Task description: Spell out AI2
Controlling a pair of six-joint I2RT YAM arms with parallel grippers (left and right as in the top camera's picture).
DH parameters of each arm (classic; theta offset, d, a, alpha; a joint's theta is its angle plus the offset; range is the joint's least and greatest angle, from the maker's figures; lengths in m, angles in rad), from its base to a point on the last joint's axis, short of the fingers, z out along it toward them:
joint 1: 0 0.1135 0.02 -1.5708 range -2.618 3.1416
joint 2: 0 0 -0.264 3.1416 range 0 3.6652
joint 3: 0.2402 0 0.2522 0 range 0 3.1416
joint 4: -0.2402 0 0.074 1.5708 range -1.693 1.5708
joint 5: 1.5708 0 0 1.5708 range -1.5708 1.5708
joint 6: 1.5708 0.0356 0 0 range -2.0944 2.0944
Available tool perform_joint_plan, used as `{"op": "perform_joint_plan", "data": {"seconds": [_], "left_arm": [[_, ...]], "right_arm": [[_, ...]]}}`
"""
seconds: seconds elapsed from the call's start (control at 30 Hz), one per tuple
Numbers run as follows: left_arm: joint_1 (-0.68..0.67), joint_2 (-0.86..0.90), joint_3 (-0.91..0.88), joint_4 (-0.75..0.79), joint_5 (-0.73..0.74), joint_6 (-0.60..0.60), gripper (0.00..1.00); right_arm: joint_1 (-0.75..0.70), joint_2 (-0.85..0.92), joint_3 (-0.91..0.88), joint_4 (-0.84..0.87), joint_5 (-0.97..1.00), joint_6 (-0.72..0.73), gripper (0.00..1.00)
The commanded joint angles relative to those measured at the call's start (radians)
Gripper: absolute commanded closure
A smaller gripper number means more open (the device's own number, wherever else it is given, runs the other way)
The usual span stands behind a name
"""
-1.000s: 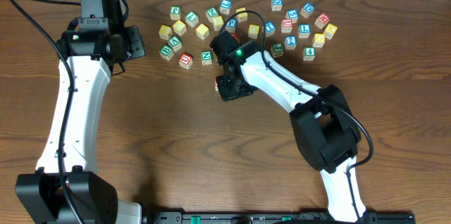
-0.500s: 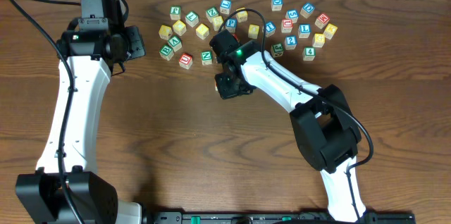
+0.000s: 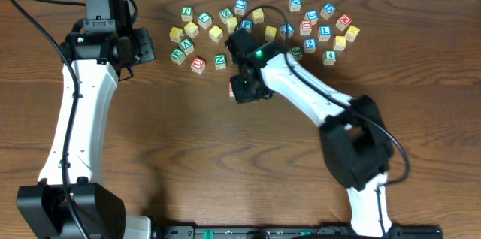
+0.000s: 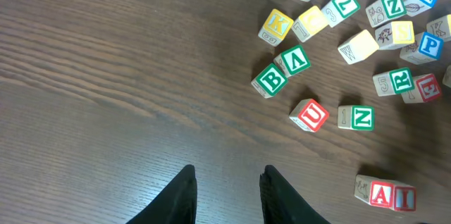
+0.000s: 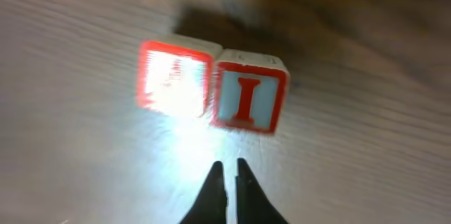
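Observation:
Two pale cubes stand side by side and touching on the wood: the red A [image 4: 381, 194] on the left and the red I [image 4: 404, 198] on the right. From the right wrist, the A [image 5: 174, 77] is washed out by glare and the I [image 5: 246, 99] reads clearly. My right gripper [image 5: 230, 166] is shut and empty, just in front of the pair and apart from them. From overhead the right gripper [image 3: 242, 90] covers most of both cubes. A cube with what looks like a blue 2 [image 3: 310, 44] lies in the right-hand cluster. My left gripper [image 4: 227, 176] hangs open over bare wood, holding nothing.
Several loose letter cubes lie in two clusters at the back of the table [image 3: 150, 156]. The nearest to the pair is the green N [image 4: 361, 117]. The right arm [image 3: 316, 100] slants across the middle.
My right gripper has shifted slightly up and left over the A and I pair, staying shut. The right arm's elbow swung a little to the right. The left arm has not moved.

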Motion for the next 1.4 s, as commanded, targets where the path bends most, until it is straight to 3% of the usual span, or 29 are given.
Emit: {"op": "perform_joint_plan", "data": {"seconds": [0.0, 0.03, 0.1, 0.23, 0.3, 0.43, 0.97, 1.2, 1.37], "left_arm": [[0.002, 0.005, 0.008, -0.005, -0.009, -0.01, 0.7], [0.002, 0.005, 0.008, -0.005, -0.009, -0.01, 0.7], [0.002, 0.005, 0.008, -0.005, -0.009, -0.01, 0.7], [0.002, 0.005, 0.008, -0.008, -0.009, -0.01, 0.7], [0.002, 0.005, 0.008, -0.012, -0.009, -0.01, 0.7], [0.002, 0.005, 0.008, -0.011, -0.009, -0.018, 0.69], [0.002, 0.005, 0.008, -0.011, -0.009, -0.04, 0.69], [0.002, 0.005, 0.008, -0.011, -0.009, -0.04, 0.68], [0.002, 0.005, 0.008, -0.011, -0.009, -0.04, 0.68]], "right_arm": [[-0.061, -0.183, 0.01, 0.008, 0.048, 0.012, 0.91], [-0.08, -0.207, 0.01, 0.013, 0.061, 0.012, 0.84], [-0.142, -0.272, 0.01, 0.037, 0.065, -0.019, 0.61], [-0.243, -0.359, 0.01, 0.068, 0.066, -0.026, 0.55], [-0.314, -0.407, 0.01, 0.072, 0.063, -0.025, 0.39], [-0.381, -0.428, 0.01, 0.078, 0.062, -0.026, 0.31], [-0.41, -0.396, 0.036, 0.061, 0.037, -0.061, 0.3], [-0.417, -0.114, 0.497, -0.241, 0.056, -0.145, 0.28], [-0.436, 0.068, 0.69, -0.315, 0.067, -0.145, 0.35]]}}
